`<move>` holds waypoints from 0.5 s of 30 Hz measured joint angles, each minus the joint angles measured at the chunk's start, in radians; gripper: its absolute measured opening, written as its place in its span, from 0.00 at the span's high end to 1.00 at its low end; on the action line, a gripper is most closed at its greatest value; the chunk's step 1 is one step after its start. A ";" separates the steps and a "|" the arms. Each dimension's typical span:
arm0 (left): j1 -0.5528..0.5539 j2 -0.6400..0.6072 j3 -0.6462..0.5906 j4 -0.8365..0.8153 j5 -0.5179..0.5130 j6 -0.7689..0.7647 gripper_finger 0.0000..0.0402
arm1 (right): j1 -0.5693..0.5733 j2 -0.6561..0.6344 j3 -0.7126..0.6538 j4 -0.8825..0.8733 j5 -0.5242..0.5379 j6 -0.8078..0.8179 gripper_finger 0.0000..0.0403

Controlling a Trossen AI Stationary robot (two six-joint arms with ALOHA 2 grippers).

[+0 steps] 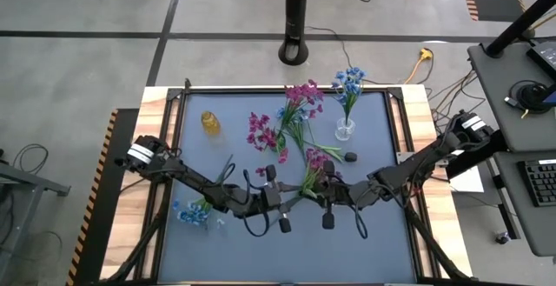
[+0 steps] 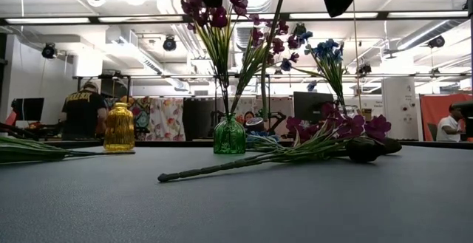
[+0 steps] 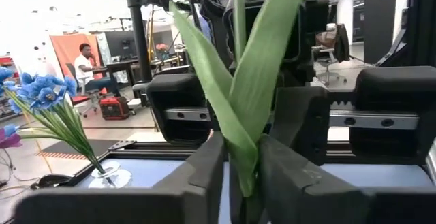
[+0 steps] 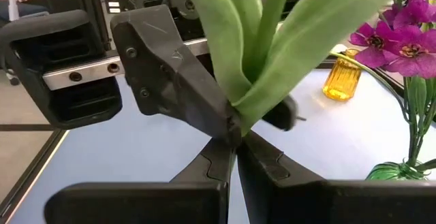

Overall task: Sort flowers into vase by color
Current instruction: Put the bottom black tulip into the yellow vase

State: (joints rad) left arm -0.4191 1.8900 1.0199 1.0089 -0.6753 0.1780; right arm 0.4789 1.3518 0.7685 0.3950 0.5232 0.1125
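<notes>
Both my grippers, left (image 3: pixel 242 176) and right (image 4: pixel 231 152), clench one green-leaved stem (image 3: pixel 238 81). Beyond them stand three vases: amber (image 1: pixel 210 123), green (image 2: pixel 229 136), clear (image 1: pixel 345 129).

A lab — monitors (image 2: pixel 309 104), ceiling light strips (image 2: pixel 332 15), a person at a desk (image 3: pixel 87 64).

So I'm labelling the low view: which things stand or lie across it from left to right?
Green leaves lying flat → amber vase → green vase holding magenta flowers → magenta sprig lying on the table → dark bud.
</notes>
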 joint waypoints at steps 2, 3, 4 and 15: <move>0.000 0.000 0.000 0.000 0.000 0.000 0.91 | 0.000 0.000 0.000 0.000 0.000 0.001 0.97; 0.000 0.000 0.000 0.000 0.000 -0.001 0.93 | 0.000 0.000 0.000 0.000 0.001 0.001 0.97; 0.000 0.000 0.000 0.000 0.000 -0.001 0.95 | 0.000 0.000 0.000 0.000 0.002 0.000 0.97; -0.006 -0.007 -0.001 -0.004 -0.014 0.000 0.96 | 0.001 -0.004 0.001 0.003 -0.005 0.028 0.75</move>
State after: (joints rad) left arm -0.4254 1.8834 1.0187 1.0050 -0.6892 0.1776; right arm 0.4797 1.3479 0.7692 0.3984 0.5183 0.1404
